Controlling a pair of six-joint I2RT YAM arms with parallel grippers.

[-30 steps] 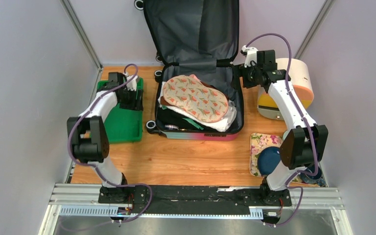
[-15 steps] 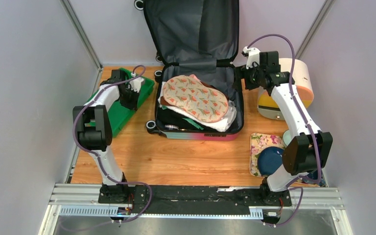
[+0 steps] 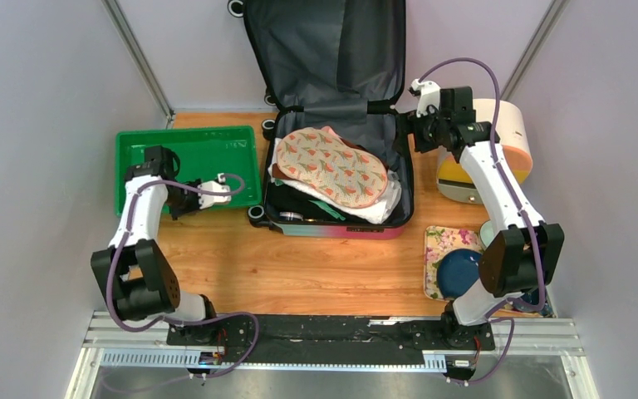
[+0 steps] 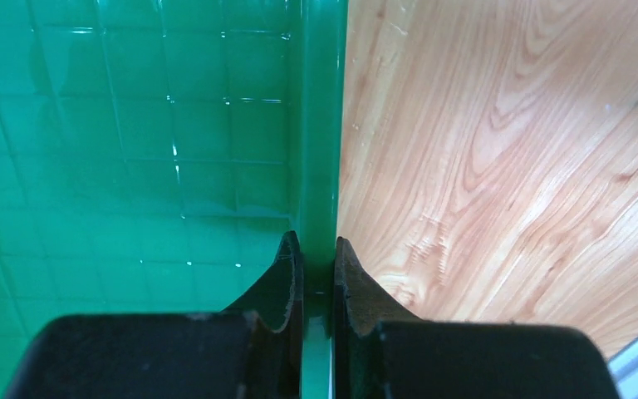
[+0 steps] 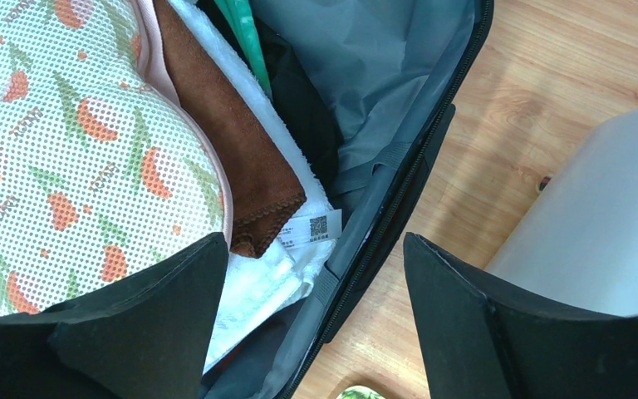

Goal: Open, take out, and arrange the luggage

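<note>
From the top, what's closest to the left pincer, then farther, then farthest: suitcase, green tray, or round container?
1. green tray, left side; the left pincer pinches its rim.
2. suitcase, middle.
3. round container, far right.

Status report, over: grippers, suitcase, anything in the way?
Left gripper shut on the green tray rim. Right gripper open over the suitcase, at its right edge. Lid up, inside packed, patterned pad on top. Nothing blocking it.

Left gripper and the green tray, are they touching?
Touching. Left wrist view shows the left gripper clamped on the green tray's rim, one finger each side.
</note>
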